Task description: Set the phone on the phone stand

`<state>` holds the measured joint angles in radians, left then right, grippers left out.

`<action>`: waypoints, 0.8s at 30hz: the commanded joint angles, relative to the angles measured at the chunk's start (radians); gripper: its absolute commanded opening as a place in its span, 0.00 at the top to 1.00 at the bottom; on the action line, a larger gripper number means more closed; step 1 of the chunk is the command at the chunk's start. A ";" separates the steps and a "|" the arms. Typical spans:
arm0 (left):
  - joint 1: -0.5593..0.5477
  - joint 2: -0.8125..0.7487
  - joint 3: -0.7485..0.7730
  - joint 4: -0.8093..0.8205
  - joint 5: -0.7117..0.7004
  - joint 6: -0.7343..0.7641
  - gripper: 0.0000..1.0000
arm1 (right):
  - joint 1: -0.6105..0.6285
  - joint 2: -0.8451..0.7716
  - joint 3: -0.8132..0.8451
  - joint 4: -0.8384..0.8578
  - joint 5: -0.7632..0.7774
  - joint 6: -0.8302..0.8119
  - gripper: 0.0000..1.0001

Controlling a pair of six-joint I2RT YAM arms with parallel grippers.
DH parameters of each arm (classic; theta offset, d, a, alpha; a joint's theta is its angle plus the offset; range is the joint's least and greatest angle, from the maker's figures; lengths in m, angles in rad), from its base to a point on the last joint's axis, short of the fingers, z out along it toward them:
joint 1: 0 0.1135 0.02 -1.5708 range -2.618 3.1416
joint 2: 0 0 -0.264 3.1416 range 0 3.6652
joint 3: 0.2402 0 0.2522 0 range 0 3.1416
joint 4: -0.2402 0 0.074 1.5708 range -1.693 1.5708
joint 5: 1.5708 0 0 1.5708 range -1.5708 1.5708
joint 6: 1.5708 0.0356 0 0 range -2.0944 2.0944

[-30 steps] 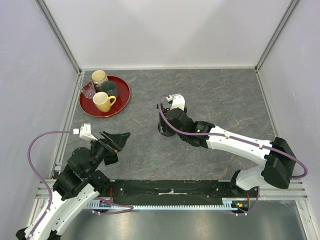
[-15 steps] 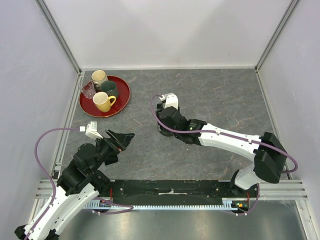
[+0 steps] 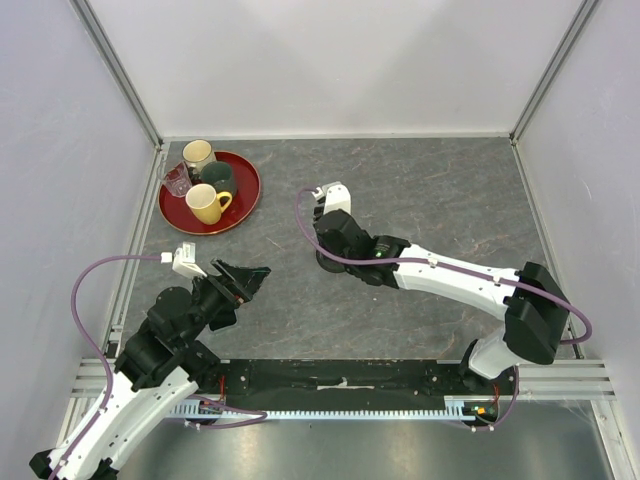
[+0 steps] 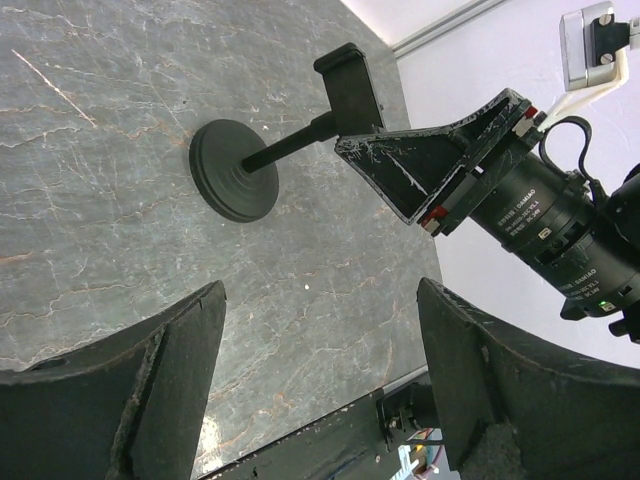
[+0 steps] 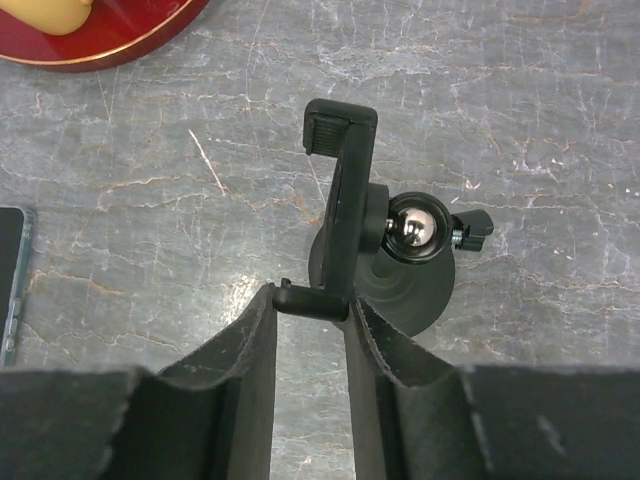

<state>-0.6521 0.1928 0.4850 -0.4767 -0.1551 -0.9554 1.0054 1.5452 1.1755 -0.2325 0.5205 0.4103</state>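
- Right gripper point(image 5: 310, 300): jaws narrow, pinching the lower end of the bracket point(image 5: 340, 180); both fingers point(image 5: 240, 380) look to touch it. Risk: the hold is only at the fingertips, so a twist could let it slip out.
- Left gripper point(image 4: 320, 300): wide, holding nothing; the right gripper lies ahead of it, apart. Risk: if it brings the phone in while the right fingers cover the bracket, the two would collide.
- Stand point(image 5: 400, 290): upright, directly ahead of the right fingers. Risk: a sideways pull up high would tip or drag it.
- Phone point(image 5: 10, 285): flat on the table point(image 5: 550, 120), far left of the right gripper, only its edge in view; not yet on the stand. Risk: thin and flush, so hard to pinch.
- Ball joint point(image 5: 413, 226): just right of the bracket. Risk: the bracket swivels under load.
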 commanded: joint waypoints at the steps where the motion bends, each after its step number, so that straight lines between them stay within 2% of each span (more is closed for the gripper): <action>1: 0.000 0.002 0.012 0.023 -0.006 -0.023 0.17 | 0.002 0.009 0.024 0.025 0.033 -0.089 0.76; 3: -0.001 0.002 0.017 0.020 -0.008 -0.020 0.17 | 0.002 -0.002 0.006 0.053 -0.012 -0.151 0.86; 4: -0.001 0.003 0.017 0.018 -0.008 -0.019 0.18 | 0.001 -0.010 -0.005 0.065 -0.033 -0.200 0.97; 5: -0.001 0.004 0.018 0.016 -0.011 -0.020 0.18 | -0.001 -0.028 -0.028 0.074 -0.052 -0.220 1.00; 7: -0.001 0.005 0.018 0.016 -0.008 -0.020 0.18 | 0.001 -0.057 -0.056 0.110 -0.095 -0.286 1.00; 11: -0.001 0.011 0.021 0.015 -0.001 -0.022 0.18 | -0.001 -0.120 -0.132 0.151 -0.297 -0.472 1.00; 13: -0.001 0.014 0.023 0.015 0.000 -0.023 0.19 | -0.014 -0.160 -0.157 0.165 -0.405 -0.508 1.00; 17: -0.001 0.023 0.029 0.016 0.005 -0.023 0.19 | -0.054 -0.197 -0.160 0.159 -0.441 -0.481 1.00; 19: -0.001 0.030 0.029 0.016 0.011 -0.023 0.19 | -0.054 -0.224 -0.149 0.144 -0.406 -0.418 1.00; 20: -0.001 0.034 0.030 0.019 0.017 -0.022 0.19 | -0.056 -0.234 -0.134 0.139 -0.377 -0.374 0.98; 21: -0.001 0.043 0.030 0.018 0.022 -0.022 0.19 | -0.054 -0.243 -0.126 0.122 -0.344 -0.273 0.87; 23: -0.001 0.057 0.032 0.020 0.032 -0.019 0.18 | -0.054 -0.266 -0.110 0.099 -0.303 -0.207 0.74; 24: -0.001 0.072 0.033 0.024 0.037 -0.017 0.17 | -0.056 -0.273 -0.105 0.081 -0.292 -0.161 0.60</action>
<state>-0.6521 0.2279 0.4850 -0.4770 -0.1455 -0.9558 0.9497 1.3270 1.0096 -0.1360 0.1738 0.0723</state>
